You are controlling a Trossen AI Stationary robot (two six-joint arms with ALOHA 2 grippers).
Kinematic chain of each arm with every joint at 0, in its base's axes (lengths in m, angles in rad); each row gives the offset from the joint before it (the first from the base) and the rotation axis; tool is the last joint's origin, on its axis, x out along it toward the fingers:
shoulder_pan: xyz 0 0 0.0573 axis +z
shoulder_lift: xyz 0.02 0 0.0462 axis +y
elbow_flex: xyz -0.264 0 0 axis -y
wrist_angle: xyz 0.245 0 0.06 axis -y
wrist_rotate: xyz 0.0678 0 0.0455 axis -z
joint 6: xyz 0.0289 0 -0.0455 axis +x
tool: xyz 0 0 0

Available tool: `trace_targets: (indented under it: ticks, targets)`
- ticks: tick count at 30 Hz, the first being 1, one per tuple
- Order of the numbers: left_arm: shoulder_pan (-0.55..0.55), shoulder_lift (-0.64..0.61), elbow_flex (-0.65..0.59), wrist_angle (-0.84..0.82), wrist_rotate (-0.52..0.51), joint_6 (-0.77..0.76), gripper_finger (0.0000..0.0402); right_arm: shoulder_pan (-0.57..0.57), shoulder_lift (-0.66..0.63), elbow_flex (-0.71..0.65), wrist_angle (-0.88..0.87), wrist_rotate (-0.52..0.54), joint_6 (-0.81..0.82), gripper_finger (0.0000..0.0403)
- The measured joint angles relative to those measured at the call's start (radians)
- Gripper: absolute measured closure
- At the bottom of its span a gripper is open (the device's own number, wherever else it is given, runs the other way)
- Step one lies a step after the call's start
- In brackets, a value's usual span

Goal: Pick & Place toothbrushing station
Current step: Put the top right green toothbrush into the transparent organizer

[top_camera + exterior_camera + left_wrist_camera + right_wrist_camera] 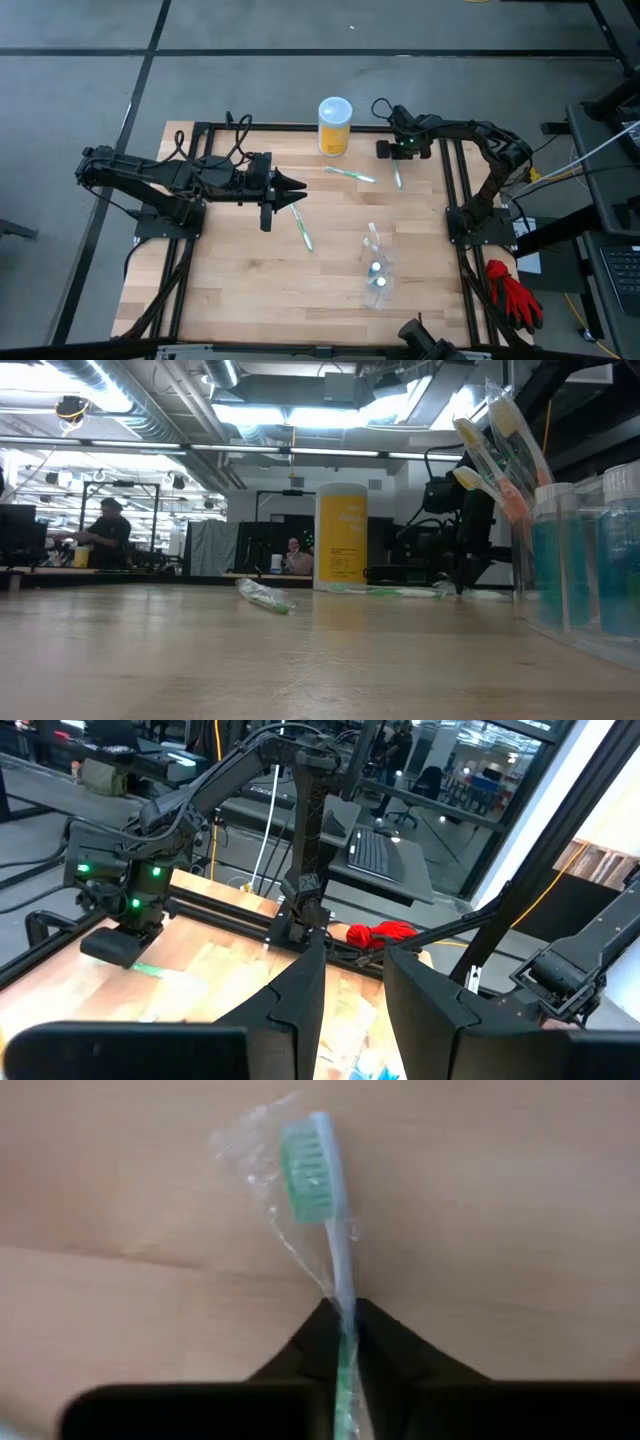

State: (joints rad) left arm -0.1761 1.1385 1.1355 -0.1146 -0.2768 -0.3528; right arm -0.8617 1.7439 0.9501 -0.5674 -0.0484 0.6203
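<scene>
Where the table's far edge runs under the black frame rail, the right gripper [398,160] is down near the far right corner, its fingers [385,1345] closed on the handle of a green-bristled toothbrush [318,1185] in clear wrapping, whose head lies flat on the wood just ahead of the fingertips. The yellow jar [334,126] stands upright close to that same far edge, a little to the left of the right gripper, and another toothbrush [350,174] lies on the boards between them, so that corner is crowded. The left gripper [295,187] is held out over the middle of the table, pointing toward the right side; its fingers [300,1005] stand close together with a narrow gap and nothing between them. Just beside its tip a third toothbrush [301,228] lies at a slant. Toward the near right, the clear plastic holder stands upright on the wood with two white-capped teal bottles [555,555] and several toothbrushes [500,445] in it, though the overhead view is too glary there to be sure how they sit. The near left part of the table [220,280] is bare wood. A red glove [513,293] lies off the table's right edge.
</scene>
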Motion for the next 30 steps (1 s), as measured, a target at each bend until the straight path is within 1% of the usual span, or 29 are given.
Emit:
trace_targets:
  ticks: [2, 7, 9, 14, 19, 23, 25, 28, 30]
  targets:
    - [0.0, 0.0, 0.0, 0.0, 0.0, 0.0, 0.03, 0.0, 0.0, 0.0, 0.011, -0.026, -0.009, 0.0391]
    - [0.0, 0.0, 0.0, 0.0, 0.001, 0.0, 0.03, 0.002, -0.009, 0.0, 0.022, -0.07, 0.0, 0.0399]
    - [0.0, 0.0, 0.0, 0.0, 0.001, -0.001, 0.03, 0.014, -0.034, -0.001, 0.021, -0.071, -0.003, 0.04]
    - [0.0, 0.0, 0.0, 0.0, 0.001, -0.001, 0.03, 0.053, -0.162, -0.002, 0.021, -0.002, -0.003, 0.0401]
    - [0.0, 0.0, 0.0, 0.0, 0.001, 0.019, 0.03, 0.121, -0.36, -0.002, 0.001, 0.058, 0.011, 0.0402]
    - [0.0, -0.006, 0.0, -0.001, -0.026, 0.037, 0.03, 0.225, -0.556, -0.002, -0.006, 0.106, 0.059, 0.0402]
    - [0.0, -0.014, 0.0, -0.02, -0.073, 0.042, 0.03, 0.297, -0.652, -0.001, -0.011, 0.135, 0.094, 0.0402]
    - [0.0, -0.036, 0.0, -0.093, -0.17, 0.042, 0.03, 0.463, -0.788, -0.01, -0.054, 0.236, 0.163, 0.0402]
    - [0.0, -0.06, 0.0, -0.149, -0.207, 0.04, 0.03, 0.599, -0.867, -0.034, -0.056, 0.317, 0.219, 0.0402]
